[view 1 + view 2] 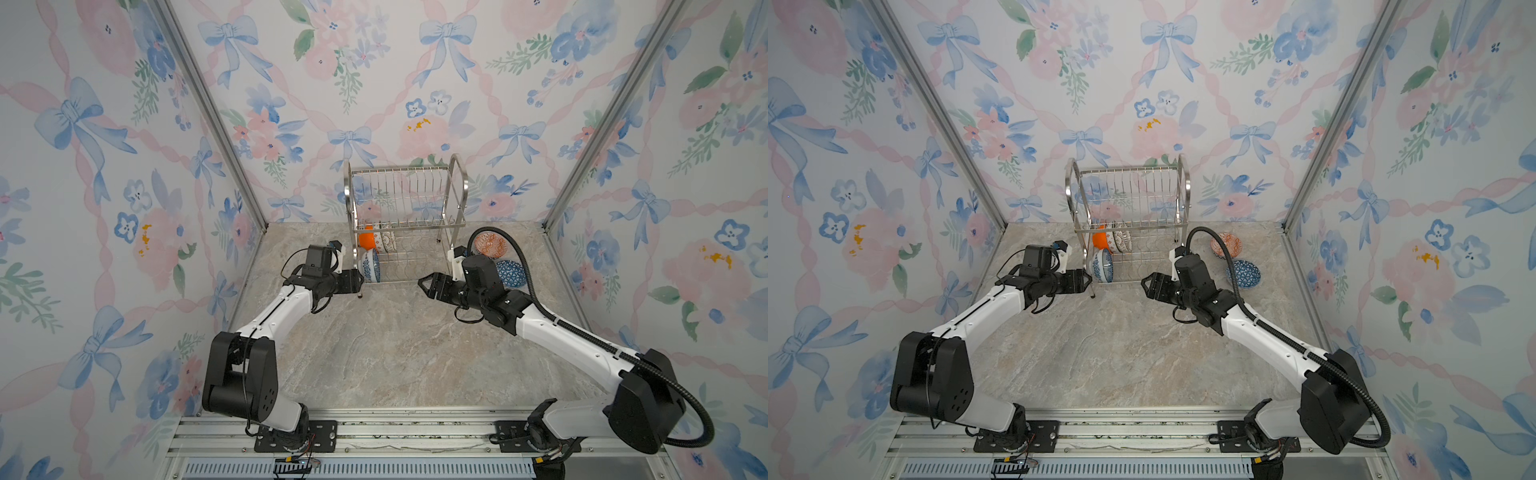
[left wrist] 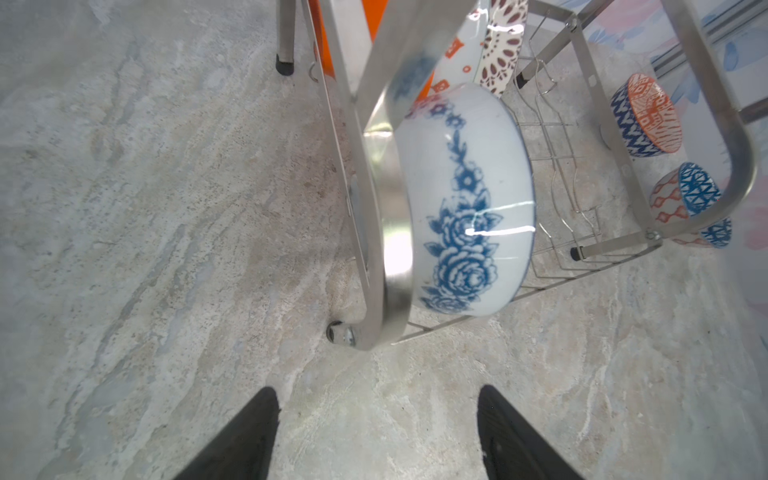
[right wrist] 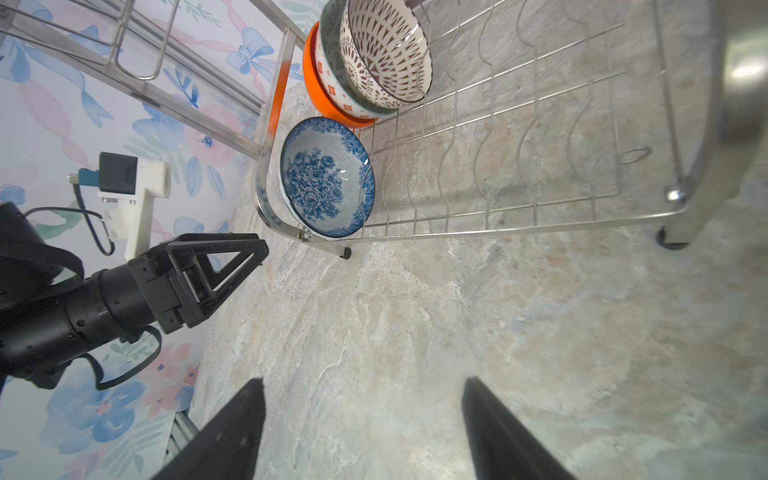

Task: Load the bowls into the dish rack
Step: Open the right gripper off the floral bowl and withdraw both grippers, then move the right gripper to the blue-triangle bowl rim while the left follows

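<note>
Left gripper (image 1: 360, 284), right gripper (image 1: 423, 288) both spread, empty. Triangle bowl (image 1: 510, 272), orange-red bowl (image 1: 489, 244) on desk right of dish rack (image 1: 399, 168), behind my right wrist; right arm nearer.

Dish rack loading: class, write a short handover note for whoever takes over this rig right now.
Left end effector: open, empty, beside the dish rack.
Right end effector: open, empty, near its front.
Done: blue floral bowl, orange bowl, green-white bowl and lattice bowl stand on edge in the lower tier.
To do: red-patterned bowl and blue triangle bowl, on the table right of the rack.
</note>
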Action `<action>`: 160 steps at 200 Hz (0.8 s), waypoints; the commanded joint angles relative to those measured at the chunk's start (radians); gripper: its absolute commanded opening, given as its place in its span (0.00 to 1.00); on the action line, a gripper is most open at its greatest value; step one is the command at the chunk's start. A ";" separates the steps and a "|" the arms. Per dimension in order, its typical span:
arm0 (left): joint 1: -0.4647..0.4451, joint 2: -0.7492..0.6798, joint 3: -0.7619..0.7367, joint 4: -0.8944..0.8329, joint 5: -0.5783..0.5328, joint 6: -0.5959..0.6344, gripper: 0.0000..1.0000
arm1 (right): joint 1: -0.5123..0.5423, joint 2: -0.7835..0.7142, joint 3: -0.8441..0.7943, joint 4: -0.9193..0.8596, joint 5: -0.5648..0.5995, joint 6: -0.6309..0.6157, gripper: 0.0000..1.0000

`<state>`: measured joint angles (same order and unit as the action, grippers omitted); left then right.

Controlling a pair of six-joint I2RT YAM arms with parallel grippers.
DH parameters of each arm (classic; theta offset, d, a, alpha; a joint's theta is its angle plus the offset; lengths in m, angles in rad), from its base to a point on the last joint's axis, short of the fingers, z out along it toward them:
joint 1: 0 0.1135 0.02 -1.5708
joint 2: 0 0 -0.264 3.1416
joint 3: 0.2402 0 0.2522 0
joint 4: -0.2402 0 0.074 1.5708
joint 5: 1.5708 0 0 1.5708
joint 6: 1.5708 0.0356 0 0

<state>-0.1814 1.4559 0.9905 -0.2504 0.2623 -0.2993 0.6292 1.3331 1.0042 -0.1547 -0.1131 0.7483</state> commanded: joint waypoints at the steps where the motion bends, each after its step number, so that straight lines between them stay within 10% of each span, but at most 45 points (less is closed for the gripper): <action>1: 0.004 -0.080 -0.051 -0.014 0.015 -0.060 0.95 | -0.004 -0.106 -0.021 -0.137 0.106 -0.047 0.97; 80: -0.236 -0.330 -0.137 -0.031 -0.060 -0.202 0.98 | -0.160 -0.338 -0.054 -0.499 0.338 -0.055 0.97; 160: -0.646 -0.115 -0.019 0.028 -0.252 -0.314 0.98 | -0.531 -0.347 -0.042 -0.642 0.209 -0.117 0.97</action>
<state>-0.7658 1.2663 0.9173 -0.2562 0.0772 -0.5724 0.2058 0.9668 0.9447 -0.7109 0.1707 0.6659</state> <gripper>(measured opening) 0.979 0.967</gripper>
